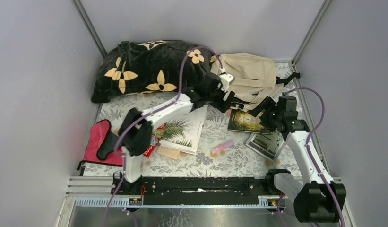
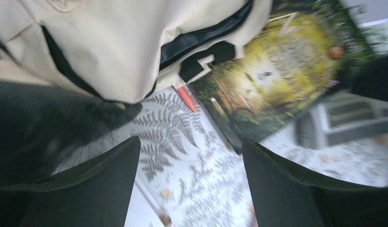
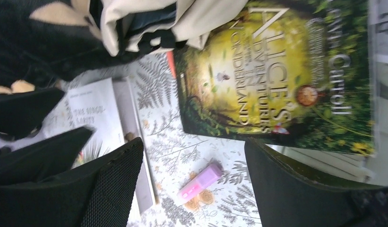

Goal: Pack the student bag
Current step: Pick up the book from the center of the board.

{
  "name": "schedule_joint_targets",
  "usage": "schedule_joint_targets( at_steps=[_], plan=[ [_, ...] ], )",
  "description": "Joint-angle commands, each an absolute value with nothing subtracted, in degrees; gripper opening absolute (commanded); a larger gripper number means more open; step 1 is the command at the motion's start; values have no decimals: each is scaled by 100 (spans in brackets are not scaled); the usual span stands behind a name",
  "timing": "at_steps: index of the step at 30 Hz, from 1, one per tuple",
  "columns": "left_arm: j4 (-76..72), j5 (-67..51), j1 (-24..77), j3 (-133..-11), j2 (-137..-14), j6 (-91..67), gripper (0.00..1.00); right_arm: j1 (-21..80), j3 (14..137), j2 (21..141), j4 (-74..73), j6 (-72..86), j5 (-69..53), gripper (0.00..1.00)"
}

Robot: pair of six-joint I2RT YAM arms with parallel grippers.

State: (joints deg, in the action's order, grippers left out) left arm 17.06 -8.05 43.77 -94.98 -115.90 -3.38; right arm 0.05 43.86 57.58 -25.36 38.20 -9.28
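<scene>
- Shows jaws of left gripper [image 2: 189, 156] released, empty, student bag [image 2: 125, 42] at 11 o'clock.
- Shows jaws of right gripper [image 3: 194, 156] released, Alice in Wonderland book [image 3: 277, 71] at 1 o'clock.

A fern-printed tablecloth [image 1: 229, 163] covers the table. At eleven o'clock a large black pillow [image 1: 144, 68] with tan flowers lies against the back wall. At nine o'clock a red-and-black pouch [image 1: 99, 142] sits at the cloth's left edge. Just left of centre lies a white book [image 1: 185, 130] with a palm leaf on its cover, and a tan block [image 1: 169, 152] rests at its near edge. At two o'clock lies the Alice's Adventures in Wonderland book [image 1: 244, 123], green-gold cover up, with a thin red stick [image 2: 186, 98] along one edge. A grey flat object [image 1: 265, 144] lies just beside that book at four o'clock. A small pink stick [image 1: 222, 146] lies alone on the cloth at five o'clock.
</scene>
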Motion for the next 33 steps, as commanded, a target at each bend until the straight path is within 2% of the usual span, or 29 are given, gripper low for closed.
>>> schedule_joint_targets(
  at_steps=[1, 5, 10, 16, 20, 26, 33],
  plan=[
    [1249, -690, 4369, -8762, -10200, -996, 88, 136, 4073, 5758, -1363, 3996, -2097, 86],
    [1637, -420, 4016, -8047, -9478, -1664, 89, 911, 4023, 6064, -893, 4125, -2092, 89],
    [1695, 270, 3577, -6591, -8333, -2333, 89, 1650, 3933, 6657, -203, 4465, -2252, 92],
    [1834, 42, 2586, -5416, -7386, -2820, 91, 2149, 3840, 7324, 572, 4813, -2256, 98],
    [1868, -424, 2035, -4969, -7299, -2896, 92, 2368, 3799, 7687, 993, 4959, -2221, 100],
    [1694, -407, 1793, -4635, -7516, -2962, 92, 2841, 3822, 8535, 1656, 5273, -2388, 100],
    [1269, -1439, 1660, -4378, -7881, -3153, 90, 2991, 3797, 9336, 2338, 5623, -2398, 100]
  ],
)
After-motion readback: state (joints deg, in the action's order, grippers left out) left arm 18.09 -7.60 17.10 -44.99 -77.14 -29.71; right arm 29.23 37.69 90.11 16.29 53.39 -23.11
